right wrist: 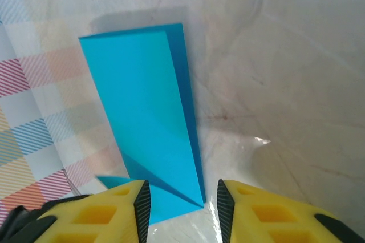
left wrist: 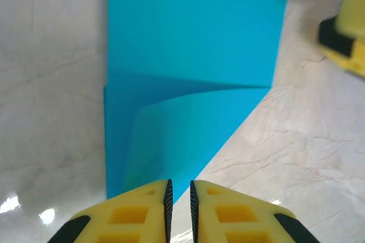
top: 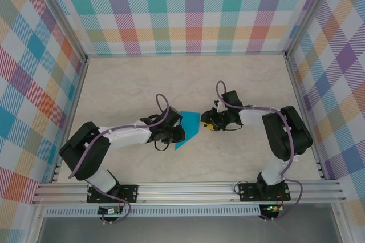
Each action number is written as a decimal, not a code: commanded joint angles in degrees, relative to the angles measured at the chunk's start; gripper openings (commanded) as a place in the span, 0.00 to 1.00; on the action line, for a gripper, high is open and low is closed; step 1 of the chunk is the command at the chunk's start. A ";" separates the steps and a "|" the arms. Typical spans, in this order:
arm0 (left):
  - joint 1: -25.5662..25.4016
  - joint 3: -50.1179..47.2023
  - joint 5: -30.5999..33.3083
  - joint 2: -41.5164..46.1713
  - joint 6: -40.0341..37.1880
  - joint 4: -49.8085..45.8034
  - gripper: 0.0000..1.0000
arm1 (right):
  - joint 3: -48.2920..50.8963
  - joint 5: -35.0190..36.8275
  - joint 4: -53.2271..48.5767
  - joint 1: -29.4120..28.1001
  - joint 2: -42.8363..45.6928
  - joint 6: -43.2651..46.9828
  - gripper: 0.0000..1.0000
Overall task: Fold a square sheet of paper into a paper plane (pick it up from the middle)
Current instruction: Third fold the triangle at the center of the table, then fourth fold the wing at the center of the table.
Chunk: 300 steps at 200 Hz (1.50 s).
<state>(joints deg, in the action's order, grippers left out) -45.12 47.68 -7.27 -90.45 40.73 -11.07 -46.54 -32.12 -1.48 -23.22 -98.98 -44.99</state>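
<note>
**Left gripper (left wrist: 181, 193) and right gripper (right wrist: 182, 197) at folded paper sheet (top: 189, 128)**

Both arms stretch low and inward. Left jaws are barely parted at the sheet's tip. Right jaws are spread astride a corner. Sheet lies flat on the table (top: 125, 83) between them.

Sheet of paper (top: 189, 128): plain teal-blue, folded into a layered elongated panel. One end is square-cut and the other tapers to a slanted point. A diagonal crease with an overlapping flap crosses the body (left wrist: 194, 55). It lies flat on the pale marbled surface (top: 125, 83), near the centre.
</note>
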 commanded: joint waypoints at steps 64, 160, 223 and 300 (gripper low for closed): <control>4.78 3.05 0.38 -6.36 -2.58 -2.54 0.15 | -3.82 -1.44 -3.48 -3.89 -3.08 -1.21 0.43; 5.20 0.29 1.15 -8.40 -1.73 -2.32 0.12 | -2.59 -3.42 -0.04 -5.30 -3.95 -5.10 0.41; 5.23 -0.18 -0.04 -7.35 -2.84 -2.53 0.13 | -7.35 -2.64 -0.65 -5.34 -4.53 -5.28 0.40; 5.31 -0.29 0.24 -2.05 -5.54 -3.83 0.18 | -14.19 -4.55 -5.45 -4.69 -10.87 2.45 0.40</control>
<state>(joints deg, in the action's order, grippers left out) -40.29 48.34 -7.38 -95.24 37.36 -11.20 -59.02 -35.27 -3.86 -28.23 -107.63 -46.09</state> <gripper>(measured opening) 0.167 0.403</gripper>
